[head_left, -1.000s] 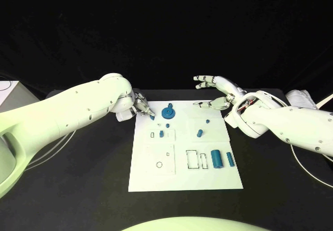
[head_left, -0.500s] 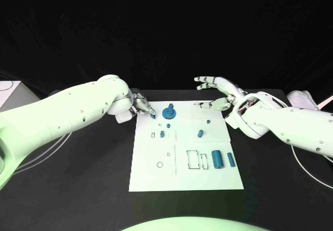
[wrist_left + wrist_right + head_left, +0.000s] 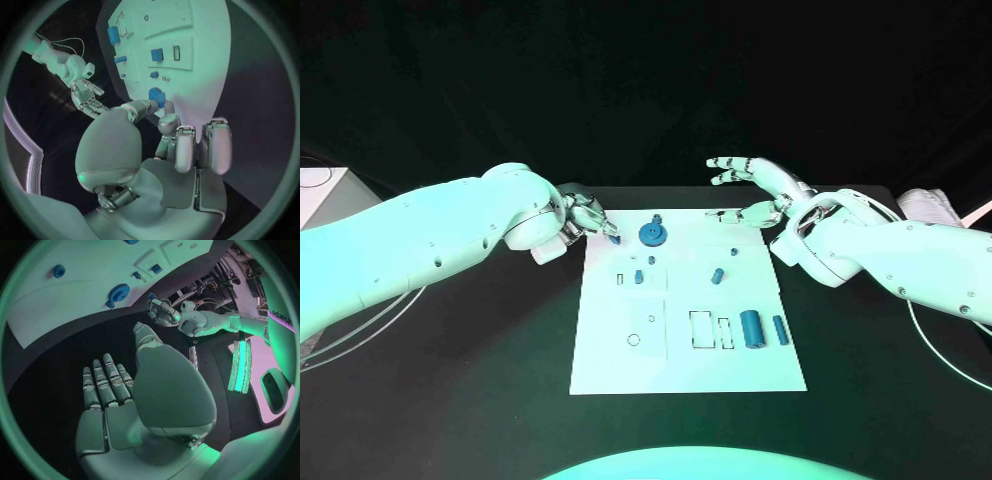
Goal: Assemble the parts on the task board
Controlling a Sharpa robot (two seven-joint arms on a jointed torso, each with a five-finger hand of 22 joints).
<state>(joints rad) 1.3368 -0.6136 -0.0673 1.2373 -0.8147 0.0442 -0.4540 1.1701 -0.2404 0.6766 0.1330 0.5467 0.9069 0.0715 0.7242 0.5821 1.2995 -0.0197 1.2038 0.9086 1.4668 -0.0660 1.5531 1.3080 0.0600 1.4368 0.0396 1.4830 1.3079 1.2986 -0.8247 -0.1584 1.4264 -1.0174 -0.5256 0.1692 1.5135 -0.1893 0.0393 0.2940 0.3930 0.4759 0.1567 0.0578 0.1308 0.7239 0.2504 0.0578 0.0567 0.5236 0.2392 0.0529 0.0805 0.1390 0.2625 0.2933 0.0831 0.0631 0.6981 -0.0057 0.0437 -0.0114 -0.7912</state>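
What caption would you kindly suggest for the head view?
Both hands, left and right, hover at the far end of the task board.

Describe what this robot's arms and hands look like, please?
Both arms are smooth, rounded white shells. Each ends in a silver, jointed, human-like hand: the left hand and the right hand. Thin cables loop near the right wrist, and pale cables trail beside the arms.

Left hand point(image 3: 589, 220) fingertips hold the small blue part point(image 3: 615, 240) at the task board point(image 3: 687, 360) corner, left palm covered by its own arm, board's tiny slots too small to read
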